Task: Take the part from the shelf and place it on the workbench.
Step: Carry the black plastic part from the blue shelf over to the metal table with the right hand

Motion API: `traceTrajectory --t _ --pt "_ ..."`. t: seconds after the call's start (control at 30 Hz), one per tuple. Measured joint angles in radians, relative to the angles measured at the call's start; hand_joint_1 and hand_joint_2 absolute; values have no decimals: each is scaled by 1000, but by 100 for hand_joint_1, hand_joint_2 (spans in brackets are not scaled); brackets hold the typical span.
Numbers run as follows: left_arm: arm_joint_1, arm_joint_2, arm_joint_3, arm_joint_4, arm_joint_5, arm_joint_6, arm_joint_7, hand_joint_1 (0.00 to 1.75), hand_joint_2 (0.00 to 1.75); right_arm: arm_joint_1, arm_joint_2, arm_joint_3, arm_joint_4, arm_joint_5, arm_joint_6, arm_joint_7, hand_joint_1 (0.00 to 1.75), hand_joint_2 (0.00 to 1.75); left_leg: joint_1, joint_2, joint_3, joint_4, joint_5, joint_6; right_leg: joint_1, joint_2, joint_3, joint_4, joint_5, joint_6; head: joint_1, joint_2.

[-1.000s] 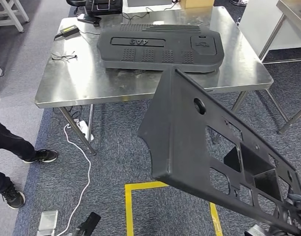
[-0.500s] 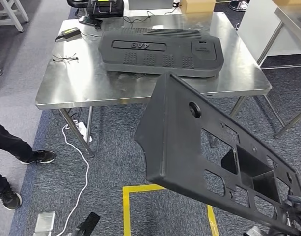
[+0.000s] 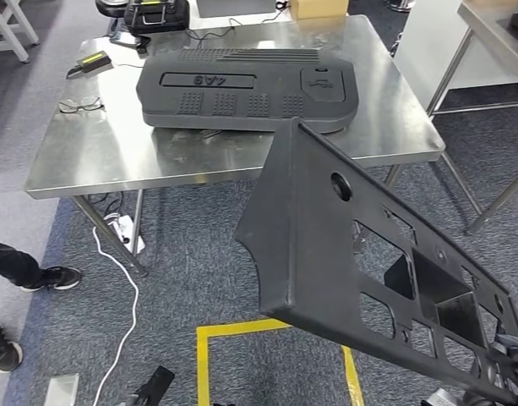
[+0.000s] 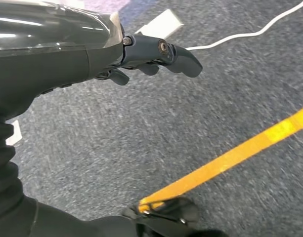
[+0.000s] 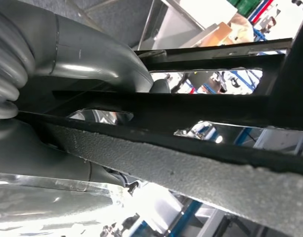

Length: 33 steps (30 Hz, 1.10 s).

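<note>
your right hand (image 3: 506, 372) grips the part (image 3: 346, 254) at its near-right end — long axis running far-left toward the counter (image 3: 103, 161); left hand (image 4: 157, 54) spread.

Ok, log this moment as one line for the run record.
right hand: holding black panel by its end | panel: in the air, short of steel table | left hand: empty, over carpet | placing: not yet done

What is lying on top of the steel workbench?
On the workbench: a large black panel, glasses, a small black device and cables. The carried part covers the near right edge.
</note>
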Motion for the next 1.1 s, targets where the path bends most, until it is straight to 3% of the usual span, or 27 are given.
traceTrajectory --t 0.07,0.13,0.27,0.33,0.4,0.43,0.47,0.53,0.6,0.67,0.77,0.83,0.9,0.93,0.97,1.0,1.07,1.1 --pt "0 2 0 0 0 0 0 0 175 -1 0 0 0 -3 0 -8 175 175 -21 -6 27 -109 84 39 11 5 17 0 -12 -3 3 0" --pt "-1 4 0 0 0 1 -1 0 175 -1 1 0 0 -8 0 -14 175 175 -34 -10 46 -174 112 56 13 8 20 0 -18 0 5 0" --pt "-2 3 0 0 -1 0 -2 0 175 -1 3 -1 -3 -13 0 -16 175 175 -26 -10 65 -222 99 44 12 3 8 12 -31 21 4 0" --pt "-3 2 0 0 -3 0 -2 0 175 -1 3 0 -5 -13 0 -17 175 175 -20 -10 76 -231 99 44 7 -2 -29 92 -72 34 5 0" --pt "-3 2 0 0 -4 -1 -2 0 175 -1 3 0 -6 -14 0 -17 175 175 -18 -9 82 -231 95 44 -1 -5 -101 218 -116 45 5 0" --pt "-3 2 0 0 -4 -2 -2 0 175 -1 3 0 -6 -15 0 -17 175 175 -18 -9 86 -231 92 43 -4 -6 -127 256 -119 49 5 0" --pt "-2 1 0 0 -4 -2 -2 0 175 0 3 -1 -6 -15 0 -17 175 175 -17 -9 91 -231 88 42 -6 -8 -136 258 -101 52 5 0" --pt "-2 1 0 0 -4 -2 -2 0 175 0 3 -1 -6 -15 0 -17 175 175 -16 -9 106 -231 78 37 -8 -12 -97 152 -20 53 5 0" --pt "-2 1 0 0 -4 -2 -2 0 175 -2 3 -1 -6 -15 0 -17 175 175 -18 -10 117 -231 67 28 -5 -15 -46 38 29 46 5 0" --pt "-3 1 0 0 -4 -2 -2 0 175 -1 3 -1 -7 -15 0 -17 175 175 -19 -9 119 -234 63 17 1 -14 -31 3 27 34 5 0" --pt "-5 0 0 0 -4 -2 -2 0 175 0 4 -1 -8 -16 0 -17 175 175 -18 -8 122 -231 52 3 -3 -11 -22 -12 27 18 4 0" --pt "-6 0 0 0 -4 -1 -2 0 175 -1 5 0 -9 -19 0 -21 175 175 -16 -8 87 -154 8 -5 -9 -13 -12 -23 26 7 1 0" --pt "-4 0 0 0 -4 -1 -2 0 175 -2 5 0 -9 -22 0 -27 175 175 -12 -8 15 -19 -44 -12 -9 -13 -7 -24 21 1 -1 0" --pt "-2 0 0 0 -4 -1 -2 0 175 -1 5 1 -8 -23 1 -30 175 175 -10 -8 -15 28 -53 -14 -9 -12 -4 -24 19 0 -1 0" --pt "-1 0 0 0 -5 -1 -2 0 175 -1 5 2 -8 -25 1 -32 175 175 -8 -8 -29 42 -41 -15 -9 -11 0 -24 15 1 -2 0" --pt "-1 0 0 0 -5 -1 -2 0 175 -1 5 3 -8 -27 1 -35 175 175 -6 -8 -24 16 -10 -16 -10 -9 7 -24 11 3 -2 0" --pt "-1 0 0 0 -6 -1 -2 0 175 -1 5 5 -8 -33 1 -43 175 175 -2 -9 22 -105 71 -16 -10 -6 24 -24 -2 11 -1 0" --pt "-1 0 0 0 -6 -1 -2 0 175 -2 5 6 -9 -35 1 -49 175 175 -2 -9 46 -162 96 -15 -9 -4 31 -22 -8 17 -1 0"
